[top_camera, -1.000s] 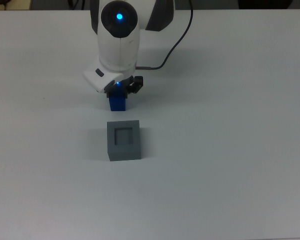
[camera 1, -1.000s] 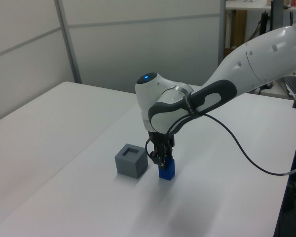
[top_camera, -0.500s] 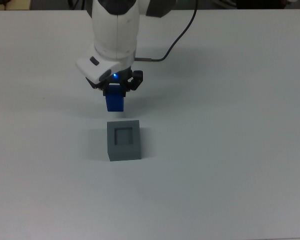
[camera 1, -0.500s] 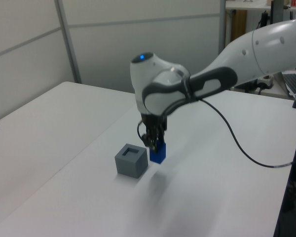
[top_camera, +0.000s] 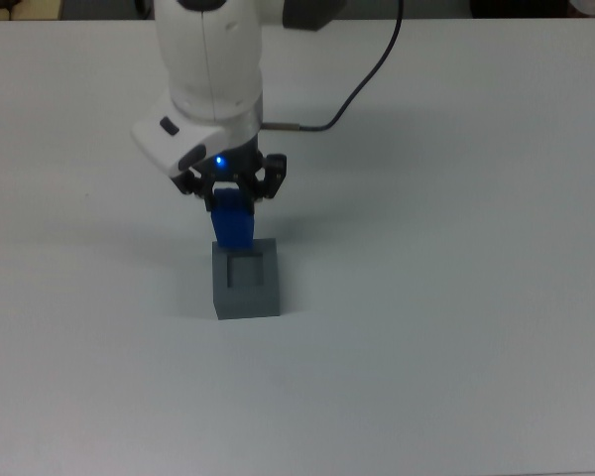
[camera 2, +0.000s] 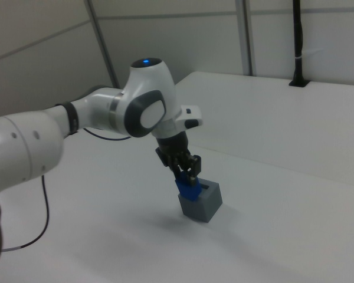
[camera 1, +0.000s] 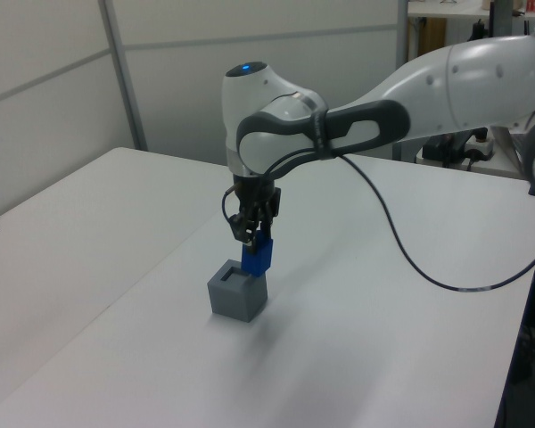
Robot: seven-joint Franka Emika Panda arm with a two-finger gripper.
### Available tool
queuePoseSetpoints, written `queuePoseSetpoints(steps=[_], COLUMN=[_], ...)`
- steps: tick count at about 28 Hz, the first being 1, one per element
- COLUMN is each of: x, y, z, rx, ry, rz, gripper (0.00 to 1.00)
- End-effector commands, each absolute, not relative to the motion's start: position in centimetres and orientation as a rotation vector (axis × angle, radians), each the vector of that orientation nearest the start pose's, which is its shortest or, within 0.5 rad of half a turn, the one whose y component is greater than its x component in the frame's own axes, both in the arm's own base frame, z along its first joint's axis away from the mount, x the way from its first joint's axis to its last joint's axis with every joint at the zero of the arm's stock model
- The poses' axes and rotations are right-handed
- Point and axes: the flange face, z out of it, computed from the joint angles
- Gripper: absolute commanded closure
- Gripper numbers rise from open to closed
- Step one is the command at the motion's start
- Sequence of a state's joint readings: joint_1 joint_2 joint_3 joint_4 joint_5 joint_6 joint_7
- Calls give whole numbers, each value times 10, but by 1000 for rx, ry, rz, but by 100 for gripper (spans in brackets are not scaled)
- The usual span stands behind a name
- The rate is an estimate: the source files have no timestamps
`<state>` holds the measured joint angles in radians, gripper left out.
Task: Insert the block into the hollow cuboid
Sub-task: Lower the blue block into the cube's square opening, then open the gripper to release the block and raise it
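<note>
Block held above the hollow cuboid.
My end effector point(camera 1: 252, 234) grips the blue block point(camera 1: 257, 257), tilted, clear of the grey hollow cuboid point(camera 1: 237, 294) mid-bench point(camera 1: 116, 357).

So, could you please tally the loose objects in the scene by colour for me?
Blue: 1, the block, held in the hand above the hollow cuboid.
Grey: 1, the hollow cuboid on the table.
Total: 2.
</note>
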<state>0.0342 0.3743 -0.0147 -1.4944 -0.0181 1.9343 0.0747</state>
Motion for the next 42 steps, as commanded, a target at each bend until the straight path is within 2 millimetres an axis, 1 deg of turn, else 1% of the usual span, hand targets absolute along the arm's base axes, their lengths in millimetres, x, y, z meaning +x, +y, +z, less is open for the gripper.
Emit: queuePoseSetpoints(steps=[1, 6, 10, 13, 18, 23, 26, 30, 36, 42], x=[704, 712, 713, 713, 713, 712, 712, 712, 714, 715], y=[13, 15, 16, 19, 22, 29, 29, 30, 29, 27], z=[450, 442, 443, 441, 438, 438, 438, 437, 433, 431], rx=[-3140, -3127, -3115, -3114, -3114, -3112, -3113, -3116, -3122, -3127], ry=[116, 153, 158, 151, 142, 122, 108, 90, -15, -171], rz=[-167, -224, -249, -244, -236, -235, -233, -234, -242, -243], gripper=[94, 93, 93, 86, 85, 85, 85, 80, 80, 80])
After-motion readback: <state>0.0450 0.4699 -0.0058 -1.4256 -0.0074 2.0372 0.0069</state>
